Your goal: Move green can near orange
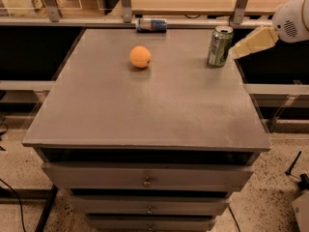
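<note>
Beside gripper (237, 51), upright slim green can (220, 47)

1. The hand (237, 50) is a pale cream, matte wedge narrowing to a blunt tip, and it sits at the far right edge of the flat grey counter (159, 105).
2. Behind it swells a smooth, glossy white rounded housing (295, 13).
3. That housing carries a small round patch of dark dots (290, 28), like a grille.

The gripper (238, 50) hangs upper right, pointing left.
</note>
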`<state>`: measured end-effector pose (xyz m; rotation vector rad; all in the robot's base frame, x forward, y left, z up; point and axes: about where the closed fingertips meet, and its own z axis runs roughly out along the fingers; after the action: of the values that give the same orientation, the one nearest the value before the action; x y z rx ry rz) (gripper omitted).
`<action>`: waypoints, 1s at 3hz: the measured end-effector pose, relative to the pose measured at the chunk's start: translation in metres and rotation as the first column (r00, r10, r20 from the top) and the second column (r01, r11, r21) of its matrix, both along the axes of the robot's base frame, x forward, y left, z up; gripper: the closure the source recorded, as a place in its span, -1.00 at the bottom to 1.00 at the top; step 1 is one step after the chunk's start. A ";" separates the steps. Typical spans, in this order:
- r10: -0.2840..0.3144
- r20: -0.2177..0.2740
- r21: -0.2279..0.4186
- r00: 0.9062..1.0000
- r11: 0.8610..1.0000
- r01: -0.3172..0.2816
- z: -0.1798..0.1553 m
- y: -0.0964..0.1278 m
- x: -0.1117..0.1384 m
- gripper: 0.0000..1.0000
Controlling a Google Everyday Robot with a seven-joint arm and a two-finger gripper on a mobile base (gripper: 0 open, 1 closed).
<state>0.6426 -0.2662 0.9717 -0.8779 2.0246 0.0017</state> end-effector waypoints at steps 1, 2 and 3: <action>-0.037 -0.021 0.032 0.999 0.999 0.037 -0.013 0.000 0.007 -1.00; -0.080 -0.036 0.078 0.996 0.993 0.083 -0.025 -0.002 0.014 -1.00; -0.110 -0.037 0.132 0.993 0.985 0.114 -0.034 -0.003 0.022 -1.00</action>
<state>0.6646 -0.2694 0.9379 -0.6825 2.0735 0.0876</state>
